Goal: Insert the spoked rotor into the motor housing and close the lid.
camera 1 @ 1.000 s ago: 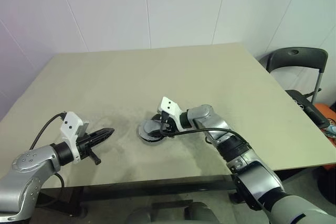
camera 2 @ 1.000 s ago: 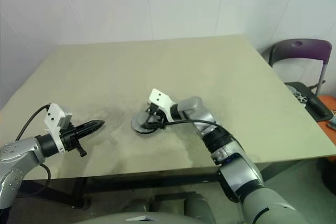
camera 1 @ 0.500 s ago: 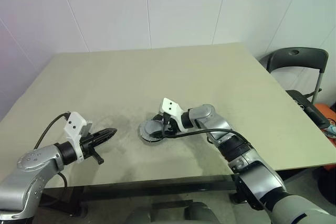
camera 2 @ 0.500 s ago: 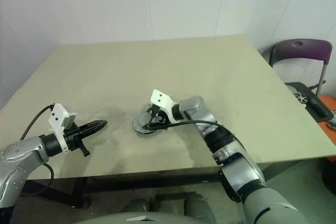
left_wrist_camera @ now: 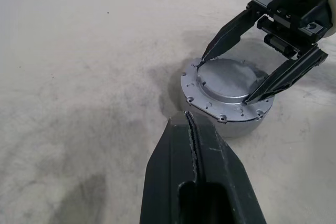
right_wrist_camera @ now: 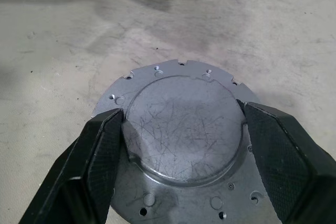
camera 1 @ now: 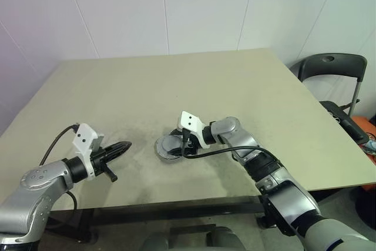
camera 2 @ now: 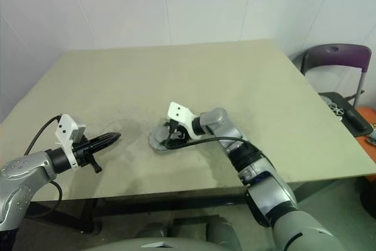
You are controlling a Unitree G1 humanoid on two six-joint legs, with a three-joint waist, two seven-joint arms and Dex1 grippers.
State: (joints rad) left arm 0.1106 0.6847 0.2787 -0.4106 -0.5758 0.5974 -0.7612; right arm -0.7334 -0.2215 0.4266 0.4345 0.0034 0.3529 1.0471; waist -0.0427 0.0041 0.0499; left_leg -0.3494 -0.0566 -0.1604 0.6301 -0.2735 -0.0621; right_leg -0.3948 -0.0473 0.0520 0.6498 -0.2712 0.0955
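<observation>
The lid (right_wrist_camera: 181, 129) caps the motor housing (left_wrist_camera: 231, 121), right gripper (right_wrist_camera: 181, 124) grasping it, left gripper (left_wrist_camera: 191, 129) clenched.

Beige worktop (camera 1: 176, 80), scuffed with dark smudges near its front middle. Behind the worktop, white panelled wall (camera 1: 176, 10). Off the worktop's right edge, dark plastic chair (camera 1: 332, 66); beside that edge, lower down, black flat object (camera 1: 346, 119) and something orange (camera 1: 367, 130).

both arms are showing silver-grey rounded shells with black joint bands. each wrist is carrying a white camera block, and a black cable is looping along each forearm. the left gripper (camera 1: 120, 146) and right gripper (left_wrist_camera: 231, 74) are wearing tapered black fingers.
</observation>
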